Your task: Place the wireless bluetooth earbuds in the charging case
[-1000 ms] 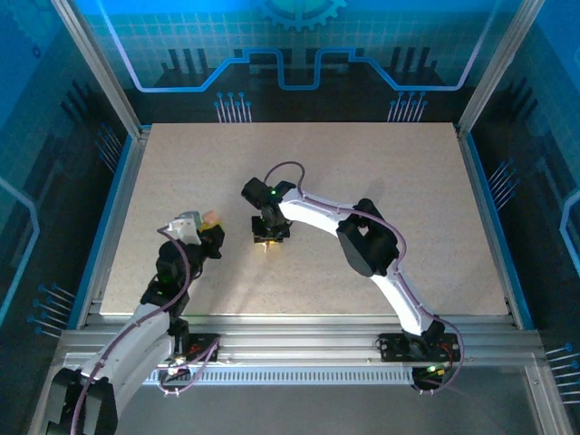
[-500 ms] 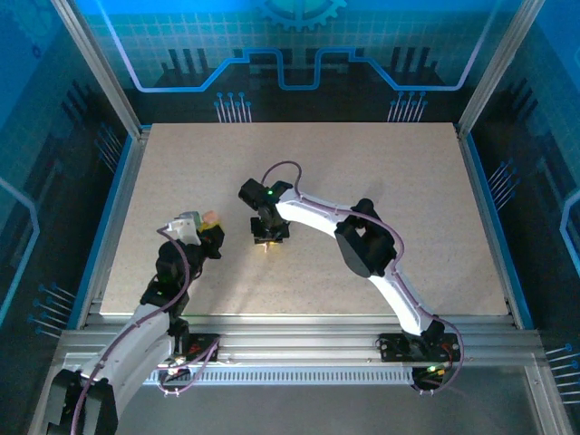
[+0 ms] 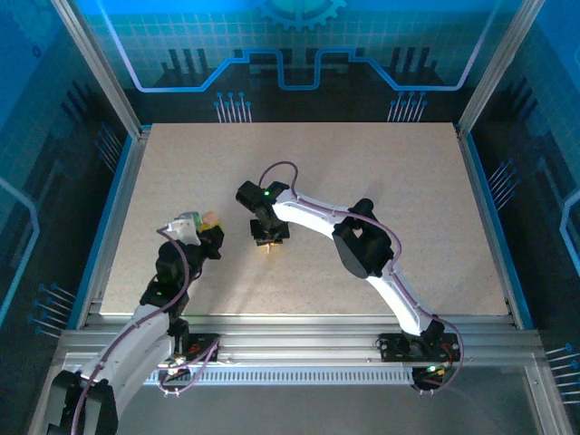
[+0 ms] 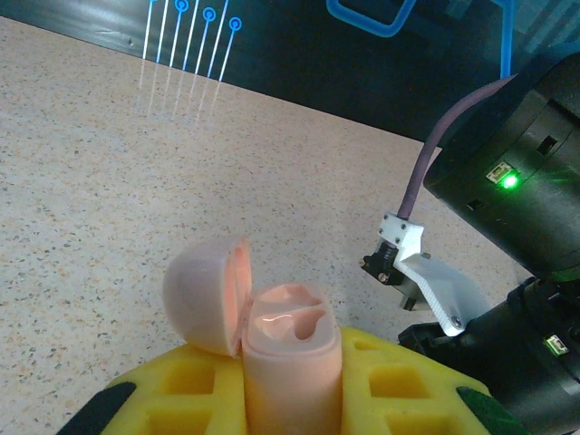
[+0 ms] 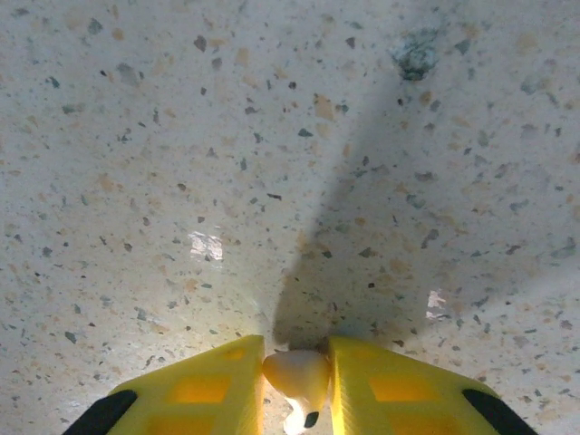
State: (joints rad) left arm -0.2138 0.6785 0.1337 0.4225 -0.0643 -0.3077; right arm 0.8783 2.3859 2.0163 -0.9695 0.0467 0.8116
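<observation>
- Tabletop (image 5: 181, 136): flat, matte, pale beige, flecked with dark and tan specks like terrazzo; a few small glare spots.
- Charging case (image 4: 290, 349): smooth pale-pink plastic, a short rounded cylinder standing upright. Its domed lid (image 4: 207, 294) is hinged open and leans off the case's left side. The top face has curved, glossy moulded recesses. No earbud sits in them.
- Left end effector (image 4: 292, 388): yellow pads (image 4: 186, 385) with square pockets moulded in, closed to the case's width and clamping its body from both sides. From the top camera, the case (image 3: 209, 218) shows as a pink spot at the tip of this end effector (image 3: 206, 236).
- Earbud (image 5: 299, 376): tiny, glossy, cream-white, rounded like a bean, with a small dark mark at its lower end.
- Right end effector (image 5: 296, 355): yellow fingers (image 5: 217, 381) nearly closed, pinching the earbud between their tips, close above the tabletop, where it throws a dark shadow.
- From the top camera, the right end effector (image 3: 269, 239) is near the charging case, on its right, apart from it.
- Right arm (image 4: 507, 181): black housing with a green light, to the right of the case.
</observation>
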